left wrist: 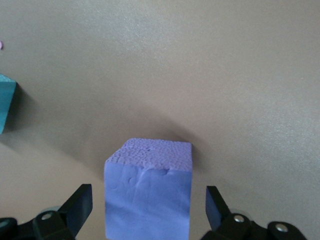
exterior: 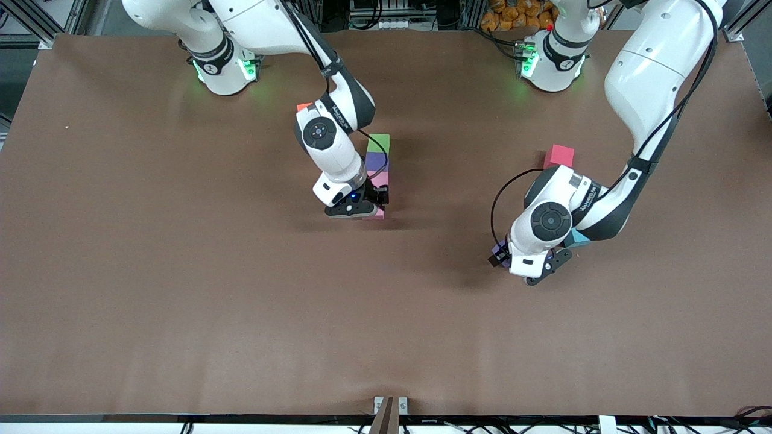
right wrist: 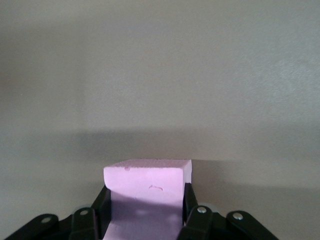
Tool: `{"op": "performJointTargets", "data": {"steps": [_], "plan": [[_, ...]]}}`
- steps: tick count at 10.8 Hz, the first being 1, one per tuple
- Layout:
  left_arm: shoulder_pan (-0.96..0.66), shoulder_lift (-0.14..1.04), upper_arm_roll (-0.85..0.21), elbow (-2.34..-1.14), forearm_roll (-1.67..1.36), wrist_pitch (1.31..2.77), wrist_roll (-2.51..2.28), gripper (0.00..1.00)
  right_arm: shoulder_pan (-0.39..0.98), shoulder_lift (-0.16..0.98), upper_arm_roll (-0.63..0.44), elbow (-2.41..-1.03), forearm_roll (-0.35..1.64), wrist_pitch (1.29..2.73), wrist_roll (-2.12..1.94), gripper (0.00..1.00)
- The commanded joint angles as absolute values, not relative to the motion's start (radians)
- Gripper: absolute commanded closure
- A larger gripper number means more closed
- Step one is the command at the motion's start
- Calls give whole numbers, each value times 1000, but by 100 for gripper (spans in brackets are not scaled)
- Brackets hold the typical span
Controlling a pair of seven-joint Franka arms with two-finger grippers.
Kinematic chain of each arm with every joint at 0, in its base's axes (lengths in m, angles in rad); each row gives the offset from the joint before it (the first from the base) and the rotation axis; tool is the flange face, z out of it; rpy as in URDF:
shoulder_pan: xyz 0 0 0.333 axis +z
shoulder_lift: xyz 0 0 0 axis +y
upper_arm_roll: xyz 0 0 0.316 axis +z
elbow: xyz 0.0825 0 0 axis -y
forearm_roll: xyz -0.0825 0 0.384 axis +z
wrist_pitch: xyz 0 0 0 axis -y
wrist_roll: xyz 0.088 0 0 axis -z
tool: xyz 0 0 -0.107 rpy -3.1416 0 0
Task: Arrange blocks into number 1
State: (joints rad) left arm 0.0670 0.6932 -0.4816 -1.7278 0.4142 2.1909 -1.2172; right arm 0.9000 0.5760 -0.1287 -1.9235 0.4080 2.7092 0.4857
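Gripping a pink block (right wrist: 148,192), the right end effector (right wrist: 145,210); left end effector (left wrist: 149,207) wide around a purple block (left wrist: 148,200).

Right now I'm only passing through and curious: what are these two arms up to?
They are lining foam blocks into a column. The right pincer is shut on a pink block at the column's end nearer the front camera, below the green block, purple block and another pink one. The left pincer is open around a second purple block toward the left arm's end.
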Motion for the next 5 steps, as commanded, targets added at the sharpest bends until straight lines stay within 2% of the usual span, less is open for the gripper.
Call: {"op": "performJointTargets", "data": {"steps": [1,2,4,5], "plan": [[66,713,-479,-1730,448,2206,-1218,0,919,586,-135,-1921,408,2740,517,40],[66,725,-477,-1730,475,2207,-1218,0,919,586,-135,-1921,408,2740,517,40],[67,727,-477,-1730,482,2207,-1216,0,919,586,-135,-1922,408,2740,515,28],[77,724,-479,-1730,482,2207,-1201,11,919,586,-135,-1925,408,2740,515,8]]}}
